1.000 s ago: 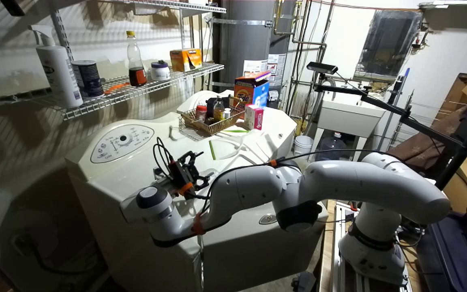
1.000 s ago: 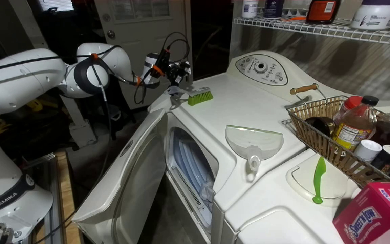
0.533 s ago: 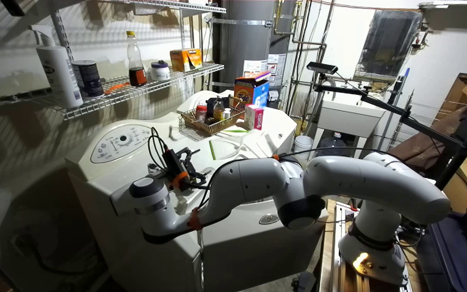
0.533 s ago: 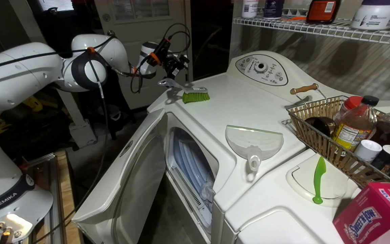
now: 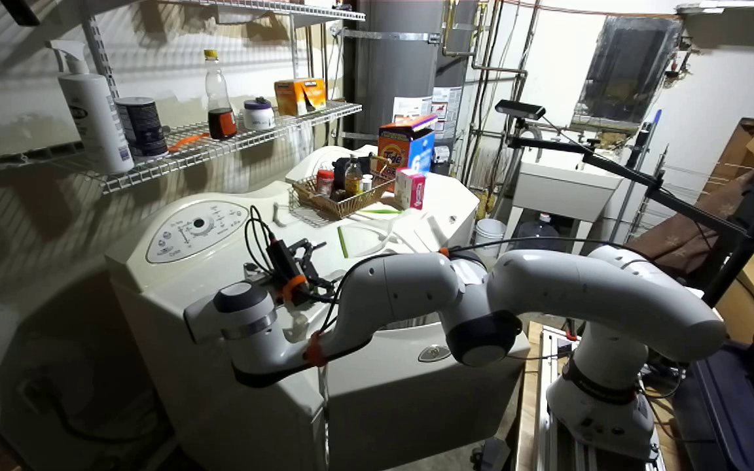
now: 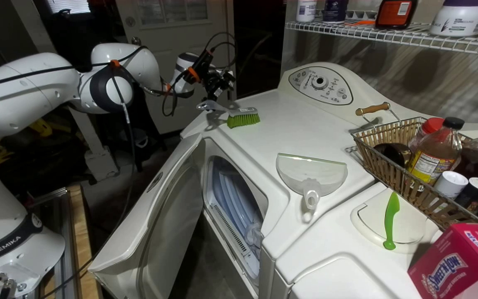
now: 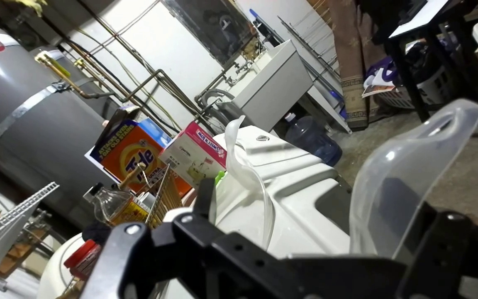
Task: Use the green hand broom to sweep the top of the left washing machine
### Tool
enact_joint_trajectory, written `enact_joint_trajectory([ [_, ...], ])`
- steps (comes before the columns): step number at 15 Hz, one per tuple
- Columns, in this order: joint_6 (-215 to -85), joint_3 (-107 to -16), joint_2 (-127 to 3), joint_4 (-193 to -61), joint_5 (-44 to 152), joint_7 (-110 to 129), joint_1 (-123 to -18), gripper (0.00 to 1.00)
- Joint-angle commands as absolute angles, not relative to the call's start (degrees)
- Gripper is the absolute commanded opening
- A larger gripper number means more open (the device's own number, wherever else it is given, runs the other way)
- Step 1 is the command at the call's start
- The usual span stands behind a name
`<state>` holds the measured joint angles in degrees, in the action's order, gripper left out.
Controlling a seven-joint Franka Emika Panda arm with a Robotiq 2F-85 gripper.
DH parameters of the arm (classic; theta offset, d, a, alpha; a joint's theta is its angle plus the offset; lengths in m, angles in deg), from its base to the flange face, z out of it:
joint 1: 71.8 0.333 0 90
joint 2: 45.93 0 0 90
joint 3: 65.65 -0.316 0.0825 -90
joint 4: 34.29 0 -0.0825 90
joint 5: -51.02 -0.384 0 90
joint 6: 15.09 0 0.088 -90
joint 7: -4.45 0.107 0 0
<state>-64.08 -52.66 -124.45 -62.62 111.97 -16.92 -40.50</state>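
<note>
The green hand broom (image 6: pixel 243 118), lime bristles under a grey back, stands at the near front corner of the left washing machine (image 6: pixel 297 124), bristles down on its white top. Its translucent handle (image 7: pixel 382 182) tilts upward; in the wrist view it lies along my right finger (image 7: pixel 442 245). A gap separates it from my left finger (image 7: pixel 206 199). My gripper (image 7: pixel 315 199) has its jaws spread wide. In an exterior view the gripper (image 6: pixel 222 85) hangs just above the handle. Where handle and right finger meet is partly hidden. In an exterior view, the arm covers most of the broom.
A clear dustpan (image 6: pixel 311 176) lies on the machine's top. Below it, the machine's front door (image 6: pixel 152 224) hangs open. A wicker basket (image 6: pixel 413 191) of bottles, a green stick (image 6: pixel 391 220) and a pink box (image 6: pixel 459 265) stand beyond. A wire shelf (image 6: pixel 388 33) overhangs the back.
Gripper and broom shift together: slightly up and leftward in both exterior views, then a little back. The jaws stay spread.
</note>
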Motion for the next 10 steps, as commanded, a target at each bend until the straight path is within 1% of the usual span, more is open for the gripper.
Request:
enact_joint_trajectory([
  [1,-65.0,-54.2,-125.6,-61.0,112.0,-14.4,-41.8,1.0],
  [10,-66.3,-57.0,-125.8,-60.5,110.0,-13.6,-43.2,1.0],
])
